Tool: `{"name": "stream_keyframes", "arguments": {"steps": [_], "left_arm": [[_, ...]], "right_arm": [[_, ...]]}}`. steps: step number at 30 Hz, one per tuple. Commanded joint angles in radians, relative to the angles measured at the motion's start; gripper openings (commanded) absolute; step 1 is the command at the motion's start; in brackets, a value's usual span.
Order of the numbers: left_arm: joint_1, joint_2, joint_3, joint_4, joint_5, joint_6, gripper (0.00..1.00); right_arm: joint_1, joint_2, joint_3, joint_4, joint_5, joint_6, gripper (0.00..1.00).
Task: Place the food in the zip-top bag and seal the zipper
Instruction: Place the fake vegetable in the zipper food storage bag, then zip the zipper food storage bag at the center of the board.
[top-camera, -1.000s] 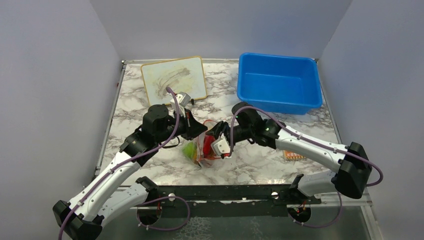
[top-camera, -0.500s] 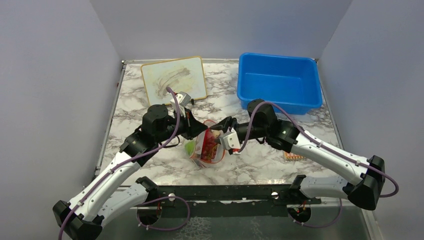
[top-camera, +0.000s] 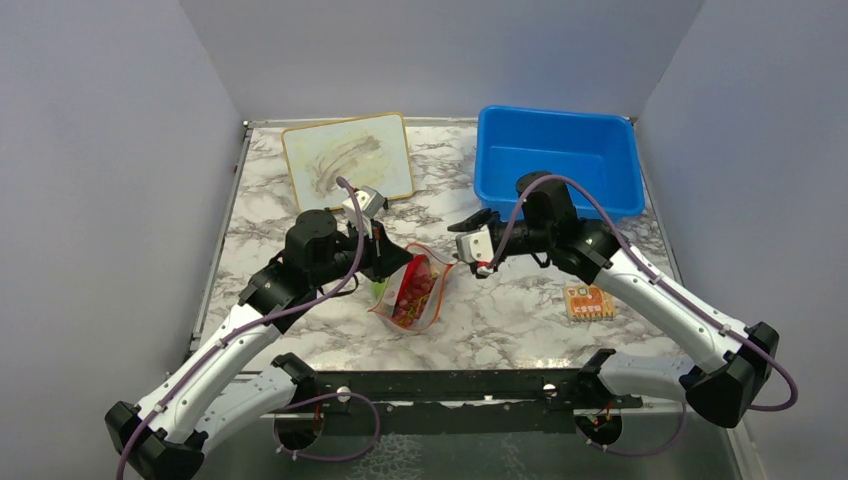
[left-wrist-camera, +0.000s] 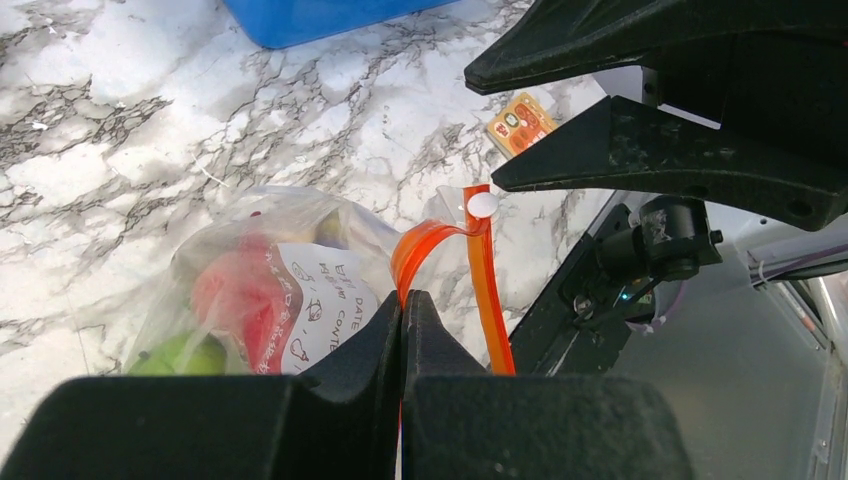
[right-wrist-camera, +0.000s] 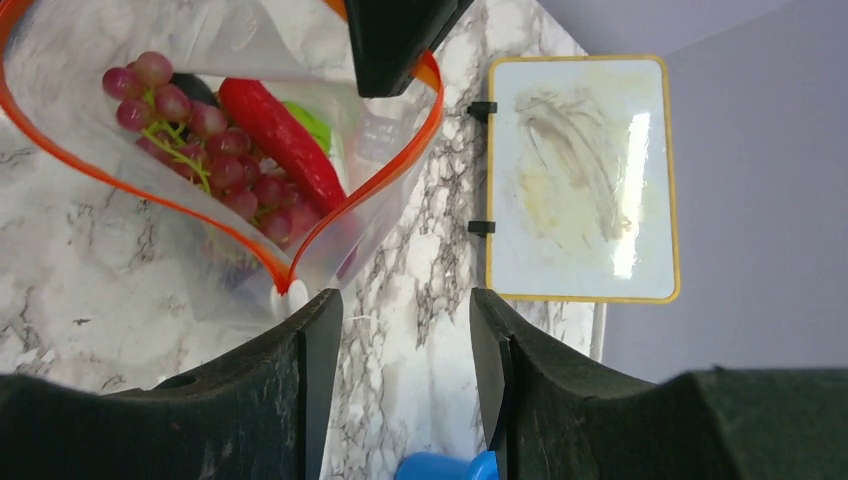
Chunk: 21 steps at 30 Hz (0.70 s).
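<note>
Now: one bag (top-camera: 415, 295) holds one grape bunch (right-wrist-camera: 215, 150), one chili (right-wrist-camera: 280, 140); left hand (left-wrist-camera: 402, 305) pinching zipper (left-wrist-camera: 484, 290), right hand (right-wrist-camera: 405, 300) spread.

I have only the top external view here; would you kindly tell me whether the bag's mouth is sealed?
Observer: No; in the right wrist view the zipper gapes in a wide loop.
Operator: Thank you. What is inside?
Observer: A grape bunch, a red chili and a green piece show through the mouth.
Operator: And does the left gripper hold the zip-top bag?
Observer: Yes; the left wrist view shows its jaws shut on the zipper.
</note>
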Motion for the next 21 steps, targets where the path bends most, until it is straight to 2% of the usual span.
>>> {"name": "stream_keyframes", "arguments": {"steps": [1, 13, 21], "left_arm": [[-0.004, -0.016, 0.011, 0.021, 0.009, 0.025, 0.00], [-0.002, -0.012, 0.009, 0.031, 0.027, 0.022, 0.00], [-0.003, -0.022, -0.003, 0.051, 0.027, 0.017, 0.00]], "right_arm": [[-0.013, -0.034, -0.003, -0.103, 0.013, -0.045, 0.50], [-0.021, -0.014, -0.088, -0.049, -0.053, -0.042, 0.50], [-0.021, 0.008, -0.121, 0.032, -0.111, -0.035, 0.44]]}}
